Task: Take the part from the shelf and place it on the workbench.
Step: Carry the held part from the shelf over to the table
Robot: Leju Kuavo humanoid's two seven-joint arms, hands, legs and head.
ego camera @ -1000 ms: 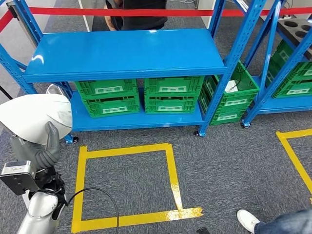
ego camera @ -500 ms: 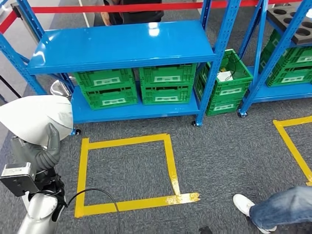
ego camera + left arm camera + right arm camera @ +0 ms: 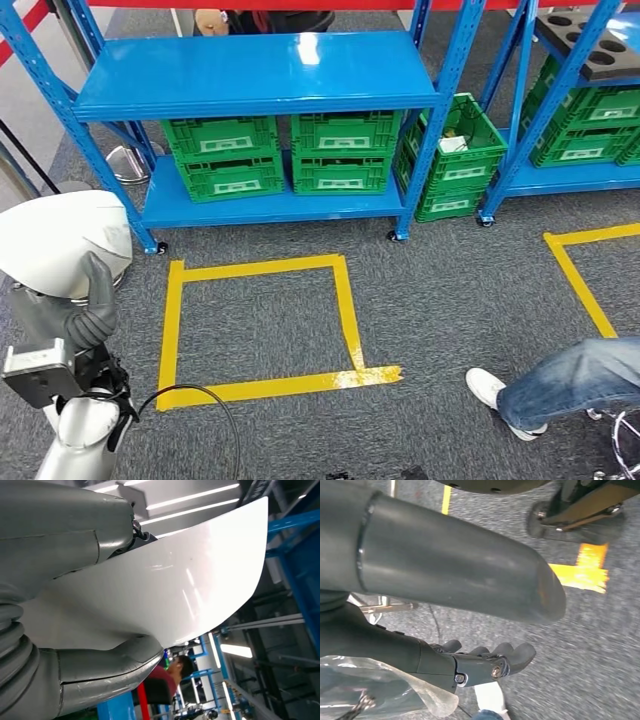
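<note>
The white part (image 3: 64, 240) is in my left hand (image 3: 72, 315), at the near left of the scene, raised in front of my body. It is a wide curved white shell, and I grip it at its lower edge: in the left wrist view my thumb (image 3: 109, 667) presses on one face and the other fingers (image 3: 75, 540) lie against the other face, so the hand is clamped on the part. I judge that I hold it high and close to me because it is large and smooth, and in this way it does not swing or touch the floor when I walk. So the part is already off the shelf and not yet on the workbench; I see no workbench in these views.

My right hand (image 3: 486, 662) hangs down over the grey carpet. Its fingers are curled loosely and they hold nothing.

Farther away stands the blue shelf (image 3: 256, 75), with green crates (image 3: 283, 155) on its lower level, and a stack of green crates (image 3: 456, 155) beside its right post. On the carpet between me and the shelf is a square of yellow tape (image 3: 260, 330). A black cable (image 3: 200, 405) hangs from my left arm at the wrist.

At the near right a person's leg in jeans with a white shoe (image 3: 490, 390) reaches into the floor space. It can stand in my way if I must turn to the right.
</note>
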